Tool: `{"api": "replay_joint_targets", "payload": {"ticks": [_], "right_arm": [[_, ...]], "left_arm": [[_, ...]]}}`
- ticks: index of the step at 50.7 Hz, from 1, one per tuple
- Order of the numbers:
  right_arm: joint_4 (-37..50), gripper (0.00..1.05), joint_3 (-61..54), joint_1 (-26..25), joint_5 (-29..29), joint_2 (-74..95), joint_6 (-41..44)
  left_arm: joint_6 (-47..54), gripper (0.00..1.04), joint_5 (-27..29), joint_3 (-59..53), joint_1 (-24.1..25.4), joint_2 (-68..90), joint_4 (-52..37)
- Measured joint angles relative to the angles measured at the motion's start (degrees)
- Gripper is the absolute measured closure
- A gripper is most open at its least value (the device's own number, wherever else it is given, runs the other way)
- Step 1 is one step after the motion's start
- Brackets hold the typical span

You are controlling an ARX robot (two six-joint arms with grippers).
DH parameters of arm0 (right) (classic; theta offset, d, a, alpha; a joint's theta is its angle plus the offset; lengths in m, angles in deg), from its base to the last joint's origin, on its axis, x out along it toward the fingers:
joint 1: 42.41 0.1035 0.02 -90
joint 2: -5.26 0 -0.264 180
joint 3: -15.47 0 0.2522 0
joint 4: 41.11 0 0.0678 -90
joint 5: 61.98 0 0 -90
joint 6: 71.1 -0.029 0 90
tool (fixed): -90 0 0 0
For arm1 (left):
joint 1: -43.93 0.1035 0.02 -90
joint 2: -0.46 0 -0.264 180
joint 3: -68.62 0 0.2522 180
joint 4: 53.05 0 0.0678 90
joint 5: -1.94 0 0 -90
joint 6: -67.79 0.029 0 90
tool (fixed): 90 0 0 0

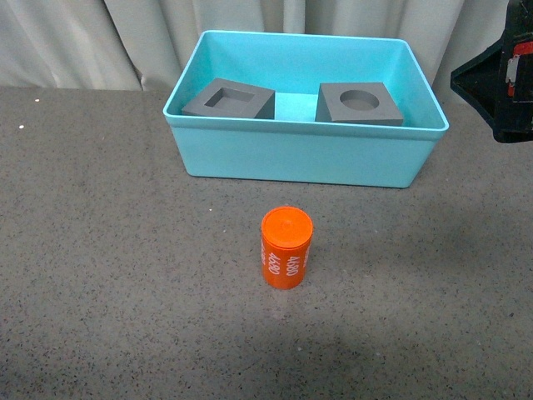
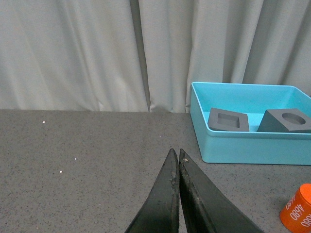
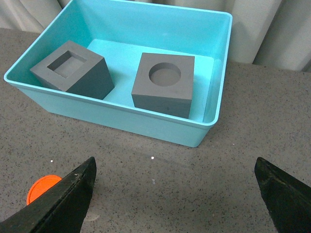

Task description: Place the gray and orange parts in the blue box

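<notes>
Since both matte gray cubes (image 1: 229,98) sit in the turquoise plastic bin (image 1: 300,127), I'd squeeze the light-looking, rigid, probably slick orange cylinder (image 1: 286,247) standing upright before it mid-height with my wide-open right gripper (image 3: 175,167), while my left gripper (image 2: 177,153) is pinched together, empty.

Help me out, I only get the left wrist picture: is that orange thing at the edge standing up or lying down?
Observer: Standing upright. The front view shows the whole orange cylinder on the table in front of the blue box, outside it.
Operator: Where is the other claw?
Observer: The right gripper is open and empty, raised to the right of the box, its camera looking down into it.
</notes>
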Motion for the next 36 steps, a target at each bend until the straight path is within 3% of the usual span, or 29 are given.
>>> {"api": "replay_joint_targets", "payload": {"ticks": [3,10,18,29,31,36], "right_arm": [[0.0,0.1,0.0,0.0,0.0,0.0,0.0],[0.0,0.1,0.0,0.0,0.0,0.0,0.0],[0.0,0.1,0.0,0.0,0.0,0.0,0.0],[1.7,0.1,-0.5,0.2,-1.6,0.2,1.1],[7.6,0.1,-2.0,1.0,-5.4,0.6,5.0],[10.7,0.1,-0.9,2.1,-4.5,2.2,12.4]], "left_arm": [[0.0,0.96,0.0,0.0,0.0,0.0,0.0],[0.0,0.65,0.0,0.0,0.0,-0.1,0.0],[0.0,0.38,0.0,0.0,0.0,-0.1,0.0],[0.0,0.07,0.0,0.0,0.0,-0.1,0.0],[0.1,0.05,0.0,0.0,0.0,-0.1,0.0],[0.1,0.07,0.0,0.0,0.0,-0.1,0.0]]}}
